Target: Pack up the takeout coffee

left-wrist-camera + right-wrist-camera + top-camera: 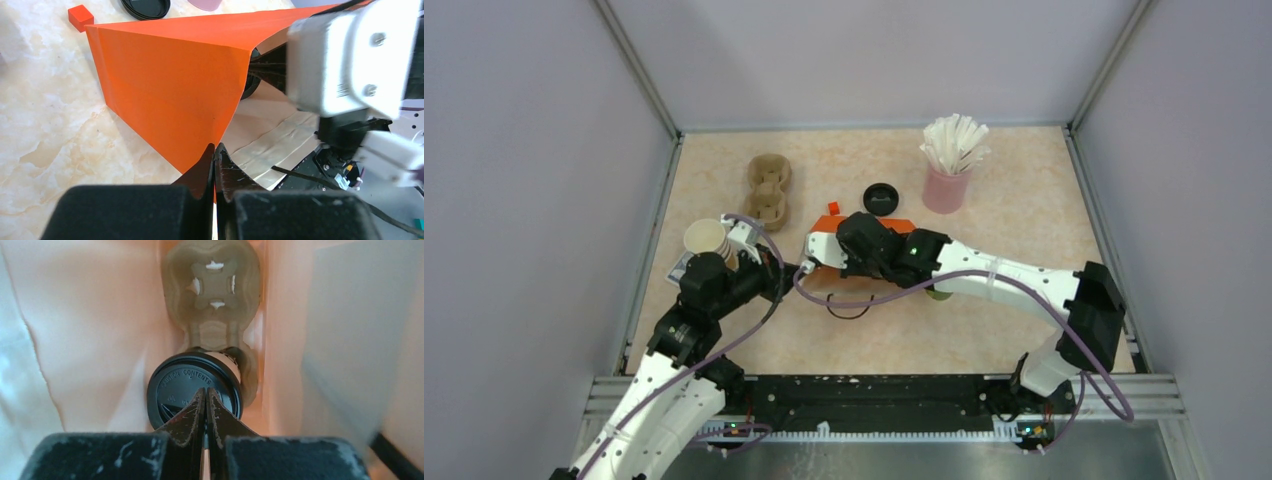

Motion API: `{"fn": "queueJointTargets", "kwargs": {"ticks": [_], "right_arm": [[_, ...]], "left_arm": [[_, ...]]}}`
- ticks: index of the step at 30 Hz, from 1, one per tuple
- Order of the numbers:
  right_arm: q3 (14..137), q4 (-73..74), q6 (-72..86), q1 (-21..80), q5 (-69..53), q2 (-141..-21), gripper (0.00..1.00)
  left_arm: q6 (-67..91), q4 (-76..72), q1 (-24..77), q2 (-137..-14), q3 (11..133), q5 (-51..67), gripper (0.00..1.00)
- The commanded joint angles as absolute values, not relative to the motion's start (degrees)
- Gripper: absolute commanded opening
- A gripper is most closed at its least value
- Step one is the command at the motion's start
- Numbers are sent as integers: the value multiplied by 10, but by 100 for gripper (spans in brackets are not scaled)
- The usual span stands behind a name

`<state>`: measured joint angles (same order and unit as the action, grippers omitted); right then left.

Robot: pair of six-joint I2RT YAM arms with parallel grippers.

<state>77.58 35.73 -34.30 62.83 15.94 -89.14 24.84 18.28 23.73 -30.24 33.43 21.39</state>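
Observation:
The orange bag [876, 226] stands upright mid-table, with its pale inside showing in the left wrist view. My left gripper [215, 146] is shut on the bag's edge [200, 100]. My right gripper [206, 390] reaches into the bag, jaws shut with nothing between them. Its tips sit over the round black lid of the takeout coffee [175, 382]. I cannot tell whether they touch the lid. The cup body is almost wholly hidden under the lid. A brown pulp carrier [215, 295] shows hazily just beyond the cup.
A brown cup carrier [767, 190] sits at the back left, and a stack of lidless cream cups [707, 240] is beside my left arm. A spare black lid [881, 198], a small red block [833, 208] and a pink cup of white straws [946, 185] stand behind the bag.

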Motion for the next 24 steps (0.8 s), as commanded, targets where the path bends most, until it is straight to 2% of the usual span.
{"fn": "queueJointTargets", "kwargs": {"ticks": [1, 8, 12, 24], "right_arm": [[749, 302, -379, 627, 224, -898, 0], [665, 235, -400, 612, 284, -878, 0], [659, 224, -372, 592, 297, -881, 0], [648, 138, -384, 579, 198, -887, 0]], "left_arm": [[236, 186, 238, -302, 352, 215, 0], [235, 194, 238, -298, 353, 215, 0], [235, 201, 238, -296, 354, 219, 0], [242, 198, 238, -297, 346, 223, 0]]}}
